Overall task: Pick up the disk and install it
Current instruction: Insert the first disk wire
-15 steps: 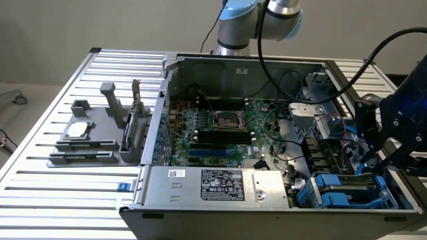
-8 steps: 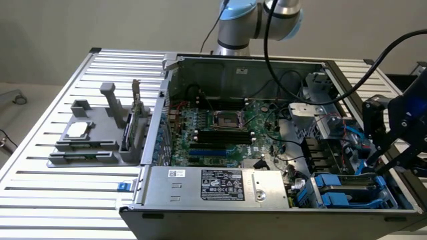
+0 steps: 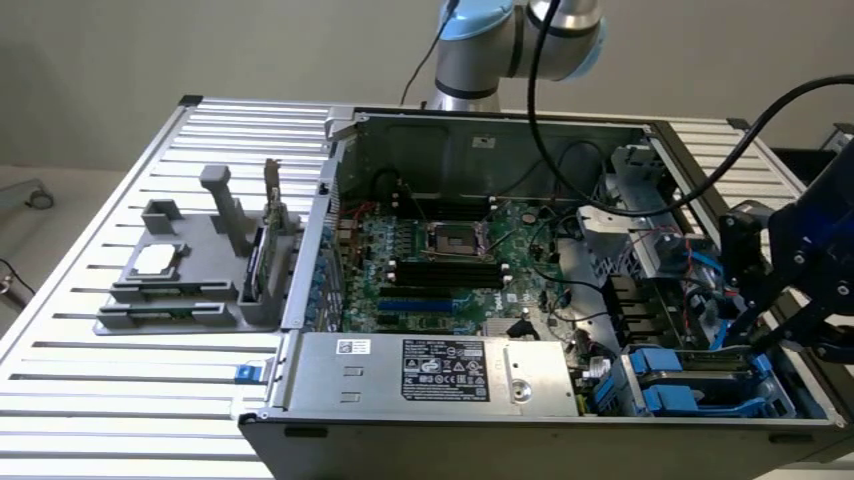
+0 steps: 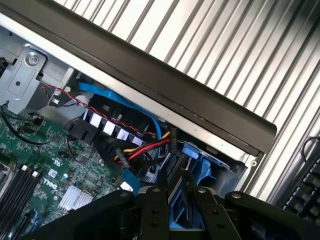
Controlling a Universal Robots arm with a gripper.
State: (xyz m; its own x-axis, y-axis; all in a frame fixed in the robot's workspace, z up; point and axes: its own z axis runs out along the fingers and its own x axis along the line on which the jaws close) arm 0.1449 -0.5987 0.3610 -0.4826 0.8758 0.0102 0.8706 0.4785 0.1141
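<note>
Aluminium slatted table (image 3: 80,400) carrying one open computer case (image 3: 534,440), side panel off, interior facing up. Nearest item, along the case's near wall: grey power supply (image 3: 427,370) with a white printed label. Case's near corner at the exterior view's right: blue drive cage (image 3: 771,398). Seated in it is a grey-topped slab with blue plastic at both ends, apparently the disk (image 3: 705,362); how deep it sits cannot be told. Close over the disk: black gripper (image 3: 743,335); whether it clamps the disk or stands free of it cannot be told. In the wrist view, the gripper (image 4: 179,195) hangs over blue plastic, near red, yellow and black wires (image 4: 145,147) and a blue ribbon cable (image 4: 100,92). Case centre: green motherboard (image 3: 441,230) with black memory slots (image 3: 434,272). Table's edge at the exterior view's left, beside the case: grey fixture tray (image 3: 174,300) holding a small silver chip (image 3: 154,260) and upright cards (image 3: 274,240). Table's far edge: arm base (image 3: 467,60).
</note>
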